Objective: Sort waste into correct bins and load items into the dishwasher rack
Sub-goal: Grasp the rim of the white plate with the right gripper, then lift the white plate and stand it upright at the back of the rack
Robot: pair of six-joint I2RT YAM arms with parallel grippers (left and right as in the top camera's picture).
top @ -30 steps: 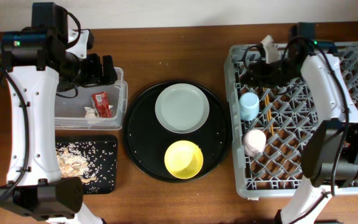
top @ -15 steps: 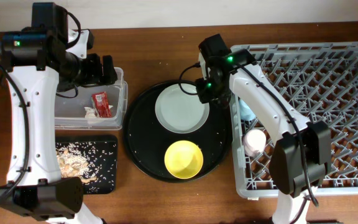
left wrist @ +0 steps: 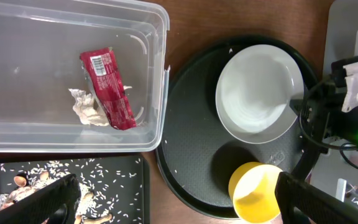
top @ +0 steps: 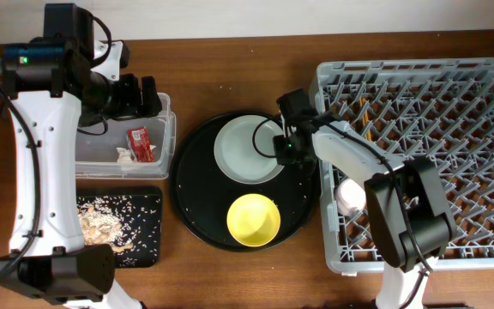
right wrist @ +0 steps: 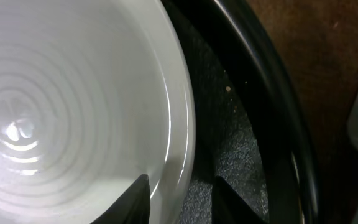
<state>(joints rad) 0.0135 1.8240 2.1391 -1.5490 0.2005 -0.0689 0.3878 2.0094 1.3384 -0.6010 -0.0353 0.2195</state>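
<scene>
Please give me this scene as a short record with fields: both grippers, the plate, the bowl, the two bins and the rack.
left gripper: open, above the clear tub
right gripper: closing, fingers on either side of the grey plate at its right rim
grey plate: lying on the round black tray
yellow bowl: same tray, apart from the plate
clear tub: holds red wrapper and white paper wad
shallow black tray: holds food scraps
rack: holds pink cup
</scene>
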